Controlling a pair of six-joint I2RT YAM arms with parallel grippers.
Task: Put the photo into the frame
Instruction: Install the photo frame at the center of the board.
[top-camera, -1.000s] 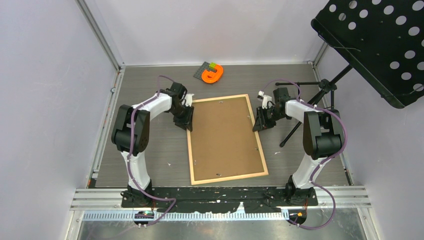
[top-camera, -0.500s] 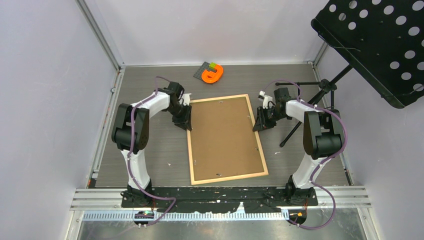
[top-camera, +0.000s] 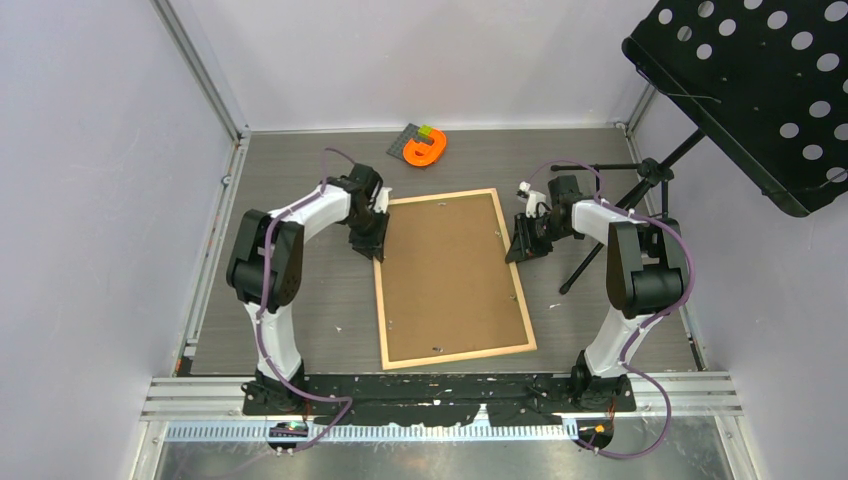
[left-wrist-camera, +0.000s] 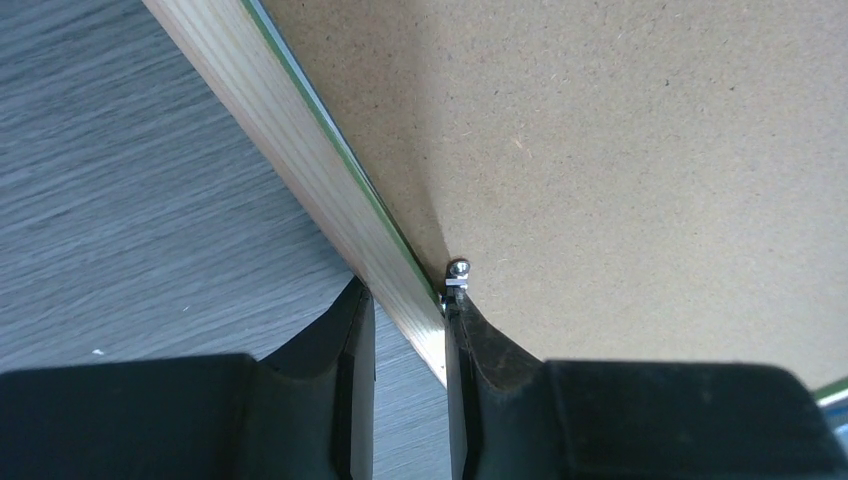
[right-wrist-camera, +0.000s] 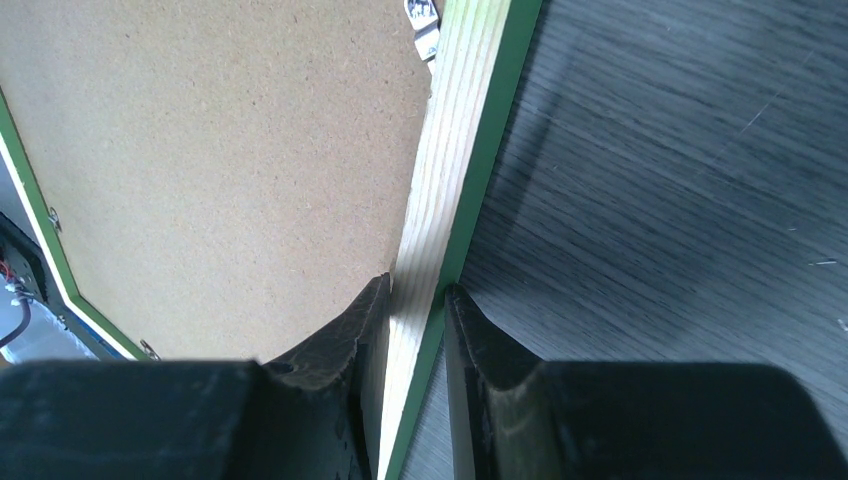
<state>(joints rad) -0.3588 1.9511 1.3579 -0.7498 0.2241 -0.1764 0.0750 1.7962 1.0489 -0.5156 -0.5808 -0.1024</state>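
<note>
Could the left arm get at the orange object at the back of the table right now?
Likely yes once it lets go: the left gripper grips the frame, and only bare table lies between it and the orange object.

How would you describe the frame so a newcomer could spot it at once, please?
On the grey table between the two arms, the frame lies flat, its long rails gripped by the left hand and right hand. Its thin pale wood rails around a brown backing board set it apart from the small orange item behind.

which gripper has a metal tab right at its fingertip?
Left gripper: tab sits at its fingertip. Right gripper has its tab far up the frame.
</note>
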